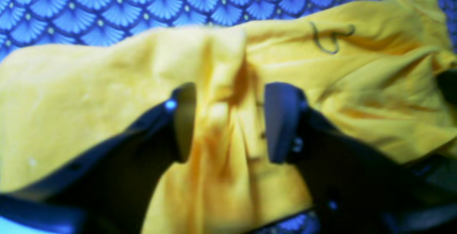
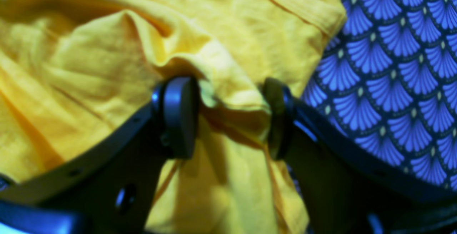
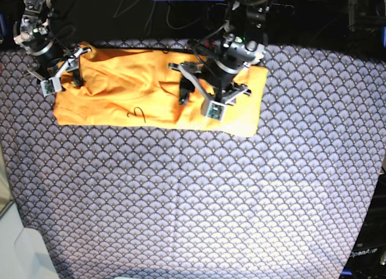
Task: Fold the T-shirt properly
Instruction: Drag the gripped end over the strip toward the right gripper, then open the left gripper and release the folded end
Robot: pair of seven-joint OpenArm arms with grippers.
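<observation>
The orange-yellow T-shirt [image 3: 139,86] lies spread and wrinkled along the far side of the table. My left gripper [image 1: 230,120] is above its right half [image 3: 198,102], jaws apart, with a raised ridge of the T-shirt [image 1: 217,95] standing loose between them. My right gripper [image 2: 232,118] sits at the shirt's left end [image 3: 63,80], near a ribbed hem [image 2: 303,5]. Its jaws are partly open, and a bunched fold of the T-shirt [image 2: 235,95] lies between the pads. A thin dark thread loop [image 1: 330,37] rests on the fabric.
A navy cloth with a fan-scale pattern [image 3: 193,194] covers the whole table, showing beside the shirt in both wrist views [image 2: 392,66] [image 1: 107,5]. A white object [image 3: 30,255] sits at the near left corner. Dark equipment and cables stand behind the far edge.
</observation>
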